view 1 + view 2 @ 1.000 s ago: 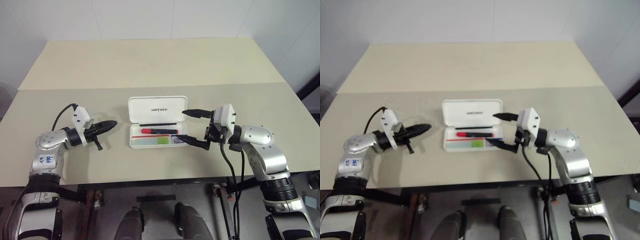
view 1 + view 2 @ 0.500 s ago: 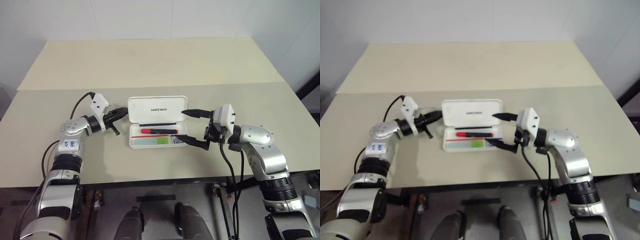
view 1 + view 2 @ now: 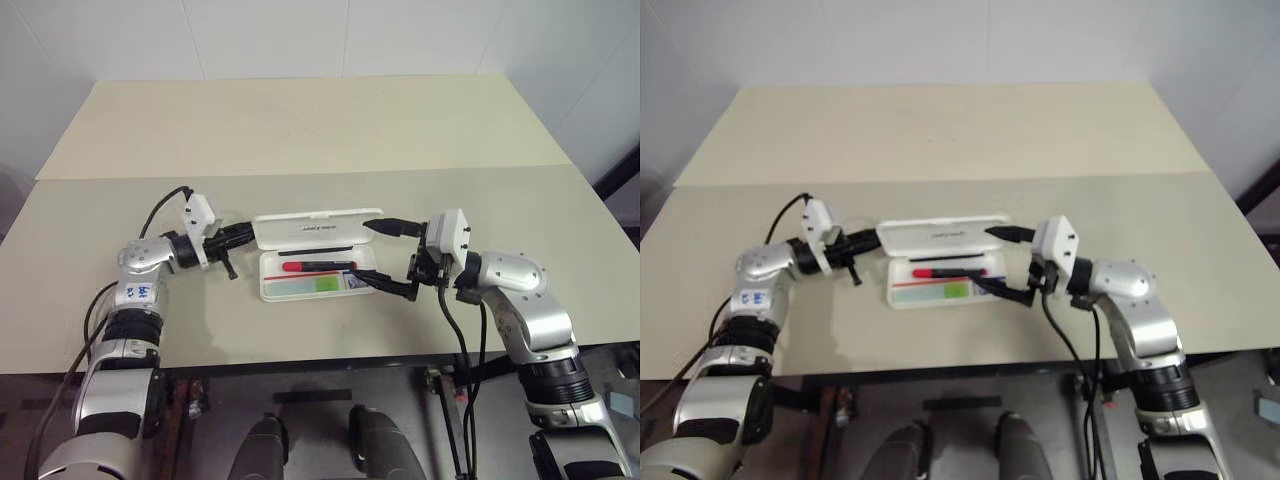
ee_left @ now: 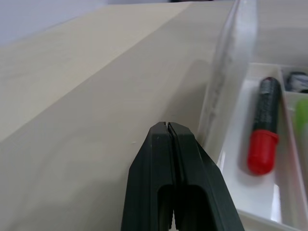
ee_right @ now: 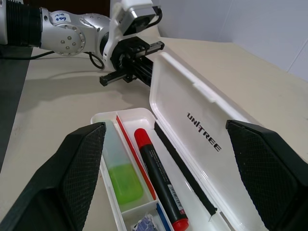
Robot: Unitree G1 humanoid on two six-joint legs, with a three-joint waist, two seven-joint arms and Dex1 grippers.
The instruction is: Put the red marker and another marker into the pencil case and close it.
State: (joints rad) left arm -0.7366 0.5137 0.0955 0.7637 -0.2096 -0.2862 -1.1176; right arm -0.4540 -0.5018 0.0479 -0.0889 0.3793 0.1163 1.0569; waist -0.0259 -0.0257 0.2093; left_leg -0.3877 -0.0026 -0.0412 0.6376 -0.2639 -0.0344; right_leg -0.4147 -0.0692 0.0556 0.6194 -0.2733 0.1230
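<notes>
step: markers (image 3: 317, 264) in case (image 3: 315, 284); closing lid (image 3: 315, 229)
left gripper (image 3: 243, 234): pressed together, behind lid at centre-left
right gripper (image 3: 378, 256): spread, straddling case's right end
next: push lid down flat

Both markers (image 3: 318, 265) inside pencil case (image 3: 300, 291)

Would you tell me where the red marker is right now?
The red marker lies inside the open pencil case, in its rear compartment, just behind the green marker, mid-table between the two grippers.
</notes>
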